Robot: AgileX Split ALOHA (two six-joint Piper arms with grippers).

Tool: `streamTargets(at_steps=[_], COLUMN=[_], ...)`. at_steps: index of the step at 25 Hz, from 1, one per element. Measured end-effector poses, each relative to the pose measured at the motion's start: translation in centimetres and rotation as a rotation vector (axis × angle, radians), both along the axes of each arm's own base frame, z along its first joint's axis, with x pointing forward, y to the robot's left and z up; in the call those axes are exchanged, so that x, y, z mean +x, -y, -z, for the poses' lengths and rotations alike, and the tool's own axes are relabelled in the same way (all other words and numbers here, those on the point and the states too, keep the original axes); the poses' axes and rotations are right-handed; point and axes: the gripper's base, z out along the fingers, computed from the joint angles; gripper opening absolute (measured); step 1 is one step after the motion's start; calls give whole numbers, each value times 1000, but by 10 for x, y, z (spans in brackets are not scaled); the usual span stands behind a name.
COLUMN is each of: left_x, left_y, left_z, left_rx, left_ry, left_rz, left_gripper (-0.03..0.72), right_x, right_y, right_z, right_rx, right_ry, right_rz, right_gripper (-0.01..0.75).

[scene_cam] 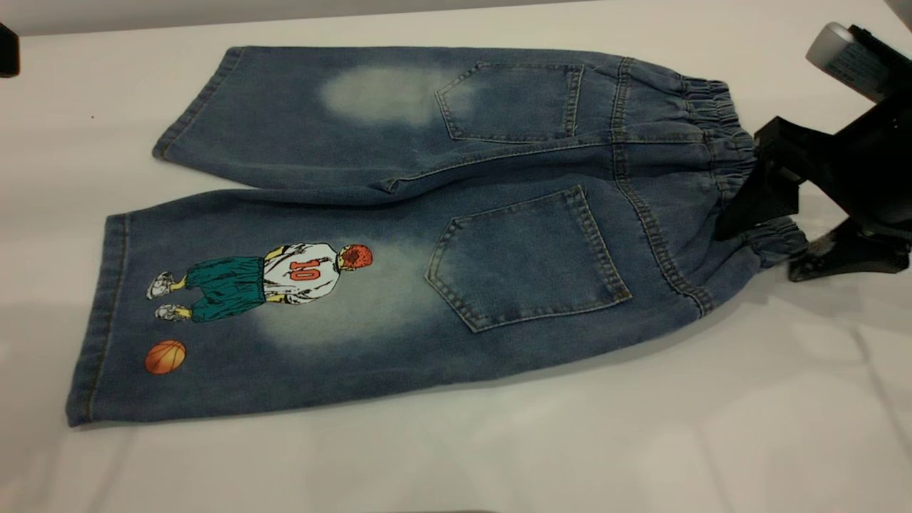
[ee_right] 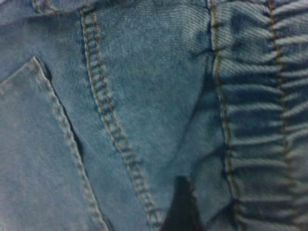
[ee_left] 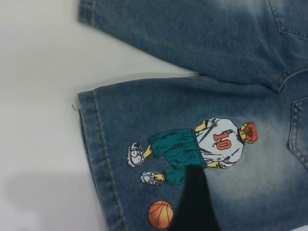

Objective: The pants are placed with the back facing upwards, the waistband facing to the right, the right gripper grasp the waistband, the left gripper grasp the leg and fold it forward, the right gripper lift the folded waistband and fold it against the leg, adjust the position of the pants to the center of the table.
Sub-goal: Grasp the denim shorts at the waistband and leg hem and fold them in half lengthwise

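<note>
The pants lie flat on the table, back pockets up, with the ruffled waistband at the right. The printed leg is the nearer one; its number 10 player and orange ball also show in the left wrist view. My right gripper stands open at the waistband's near end, with one finger on top of the denim and the other on the table beside it. My left gripper hovers above the printed leg without touching it. One dark finger shows, and it looks open.
The plain leg with its pale patch lies farther back. White table surrounds the pants, with wide room in front. A dark part sits at the far left edge. The right arm's black body fills the right side.
</note>
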Motion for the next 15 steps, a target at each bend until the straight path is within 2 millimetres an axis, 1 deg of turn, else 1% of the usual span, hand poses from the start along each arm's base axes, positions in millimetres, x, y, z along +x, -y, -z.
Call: streamTargets(at_steps=[1, 2, 6, 7, 8, 10, 13, 15], left_x=[0, 0, 0, -1, -1, -1, 0, 3], left_y=[0, 0, 0, 1, 2, 4, 6, 5], left_z=[0, 0, 0, 1, 3, 9, 25, 40], left_rx=[-1, -1, -4, -6, -10, -20, -44, -47], left_ry=[0, 0, -6, -11, -27, -78, -199, -288], left_rz=[0, 0, 4, 9, 16, 42, 74, 70], left_gripper=[517, 517, 517, 517, 517, 517, 517, 517], right_x=[0, 1, 1, 1, 1, 0, 0, 0], right_y=[0, 0, 2, 2, 2, 2, 1, 0], right_z=[0, 0, 1, 1, 1, 1, 0, 0], right_rx=[1, -1, -20, -22, -24, -23, -15, -10], right_ry=[3, 5, 8, 9, 10, 12, 15, 17], right_rz=[4, 7, 4, -1, -7, -18, -35, -40], right_gripper=[460, 401, 119, 72, 52, 37, 37, 37])
